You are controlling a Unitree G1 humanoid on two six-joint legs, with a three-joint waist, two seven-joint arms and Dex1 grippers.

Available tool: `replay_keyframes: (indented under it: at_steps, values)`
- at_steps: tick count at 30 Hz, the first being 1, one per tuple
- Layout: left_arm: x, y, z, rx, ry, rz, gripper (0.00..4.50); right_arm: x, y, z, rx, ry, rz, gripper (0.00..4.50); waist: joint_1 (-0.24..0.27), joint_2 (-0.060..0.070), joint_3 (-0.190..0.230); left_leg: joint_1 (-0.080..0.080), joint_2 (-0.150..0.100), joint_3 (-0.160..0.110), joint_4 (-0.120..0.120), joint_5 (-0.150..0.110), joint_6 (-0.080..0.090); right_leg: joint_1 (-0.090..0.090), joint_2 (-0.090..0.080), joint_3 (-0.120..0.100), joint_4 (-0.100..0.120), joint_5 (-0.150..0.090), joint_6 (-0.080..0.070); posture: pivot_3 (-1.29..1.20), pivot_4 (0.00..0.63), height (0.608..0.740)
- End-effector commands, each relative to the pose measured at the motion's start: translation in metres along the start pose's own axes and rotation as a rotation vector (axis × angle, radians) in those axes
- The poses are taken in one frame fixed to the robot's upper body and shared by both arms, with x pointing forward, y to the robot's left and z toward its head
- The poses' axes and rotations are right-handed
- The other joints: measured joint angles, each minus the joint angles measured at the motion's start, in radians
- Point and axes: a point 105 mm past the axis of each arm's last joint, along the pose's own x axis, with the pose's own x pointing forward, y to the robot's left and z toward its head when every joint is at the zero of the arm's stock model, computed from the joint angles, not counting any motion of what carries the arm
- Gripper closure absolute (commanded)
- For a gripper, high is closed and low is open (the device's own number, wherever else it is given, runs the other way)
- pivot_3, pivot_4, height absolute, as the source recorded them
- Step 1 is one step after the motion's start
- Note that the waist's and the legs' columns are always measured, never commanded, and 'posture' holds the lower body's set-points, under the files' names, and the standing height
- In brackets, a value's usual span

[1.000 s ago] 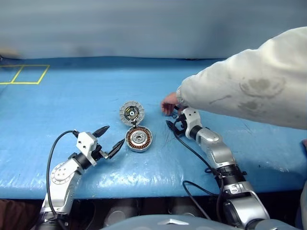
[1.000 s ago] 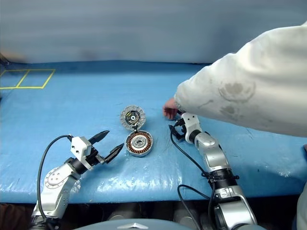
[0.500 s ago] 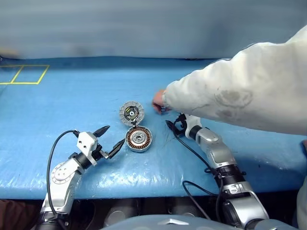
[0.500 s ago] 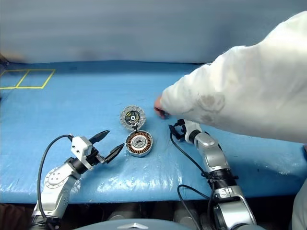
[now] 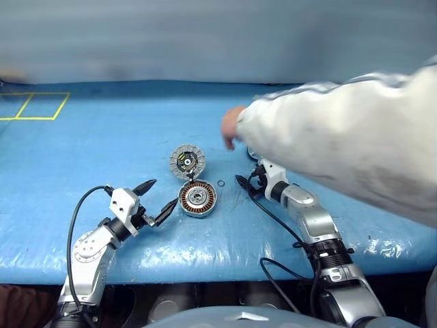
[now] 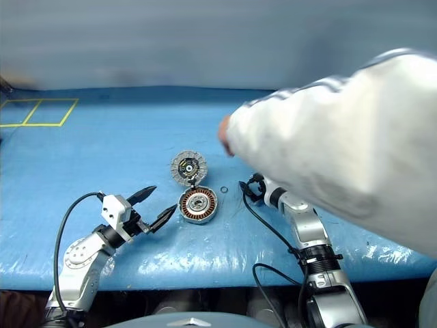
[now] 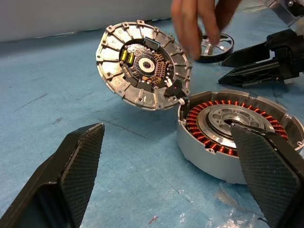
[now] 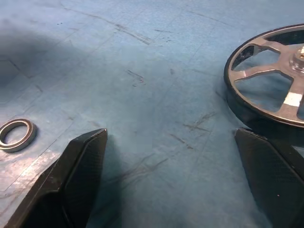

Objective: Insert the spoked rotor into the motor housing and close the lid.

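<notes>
The motor housing [image 5: 197, 197] lies open on the blue table, copper windings showing around a silver centre. Its hinged lid [image 5: 186, 161] stands tilted back behind it, inner face showing. My left gripper [image 5: 162, 193] is open just left of the housing, touching nothing; the left wrist view has the housing [image 7: 237, 133] past one finger. The spoked rotor [image 8: 270, 90] lies flat just ahead of my open right gripper [image 8: 171, 137], off to one finger's side and not between the fingers. It also shows as the rotor [image 7: 216, 45] behind a person's hand [image 7: 199, 23].
A person's sleeved arm [image 5: 341, 143] reaches in from the right above my right arm, hand [image 5: 232, 126] raised over the table behind the lid. A small thin ring [image 5: 221, 183] lies right of the housing. Yellow tape lines [image 5: 41, 106] mark the far left.
The person's hand moved from beside my right gripper leftward and lifted away. A small ring now lies uncovered next to the housing. Both grippers stayed put.
</notes>
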Motion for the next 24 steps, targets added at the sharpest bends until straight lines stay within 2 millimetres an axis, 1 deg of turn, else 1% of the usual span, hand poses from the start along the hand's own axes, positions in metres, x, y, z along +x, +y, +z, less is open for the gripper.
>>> replay_keyframes:
  at_steps: [1,3,6,9,12,16,19,24]
  values:
    - [0.003,-0.002,0.012,0.038,-0.042,-0.010,0.00,-0.002,0.015,0.008,0.010,-0.050,0.089,0.01,-0.001,0.000,0.000,0.000,0.000,0.000,0.000,0.000,0.000,0.000,0.000,0.000,0.000,0.000,0.000,0.00,0.150,0.740]
    - [0.003,-0.002,0.012,0.037,-0.041,-0.010,0.00,-0.002,0.025,0.015,0.010,-0.082,0.148,0.01,-0.002,0.000,0.000,0.000,0.000,0.000,0.000,0.000,0.000,0.000,0.000,0.000,0.000,0.000,0.000,0.00,0.150,0.740]
    - [0.003,-0.001,0.012,0.037,-0.041,-0.010,0.00,-0.004,0.046,0.023,-0.003,-0.118,0.264,0.01,-0.002,0.000,0.000,0.000,0.000,0.000,0.000,0.000,0.000,0.000,0.000,0.000,0.000,0.000,0.000,0.00,0.150,0.740]
    - [0.004,-0.001,0.012,0.037,-0.042,-0.010,0.00,-0.004,0.059,0.026,-0.054,-0.125,0.327,0.01,-0.002,0.000,0.000,0.000,0.001,0.000,-0.001,0.000,0.000,0.000,0.000,0.000,0.000,0.000,0.000,0.00,0.150,0.740]
    - [0.004,-0.002,0.012,0.036,-0.043,-0.010,0.00,0.000,0.059,0.024,-0.098,-0.116,0.318,0.01,-0.001,0.000,0.000,0.000,0.000,0.000,0.000,0.000,0.000,0.000,0.000,0.000,0.000,0.000,0.000,0.00,0.150,0.740]
    - [0.004,-0.001,0.011,0.037,-0.042,-0.008,0.00,0.007,0.052,0.022,-0.172,-0.100,0.268,0.01,-0.001,0.000,0.000,0.000,0.001,0.000,0.000,0.000,0.000,0.000,0.000,0.000,0.000,0.000,0.000,0.00,0.150,0.740]
    - [0.004,-0.001,0.011,0.038,-0.042,-0.005,0.00,0.012,0.051,0.021,-0.177,-0.092,0.258,0.01,-0.001,0.000,0.000,0.000,0.001,0.000,-0.001,0.000,0.000,0.000,0.000,0.000,0.000,0.000,0.000,0.00,0.150,0.740]
    - [0.004,-0.001,0.011,0.039,-0.042,0.000,0.00,0.016,0.056,0.015,-0.166,-0.074,0.285,0.01,-0.001,0.000,0.000,0.000,0.001,0.000,-0.001,0.000,-0.001,0.000,0.000,0.000,0.000,0.000,0.000,0.00,0.150,0.740]
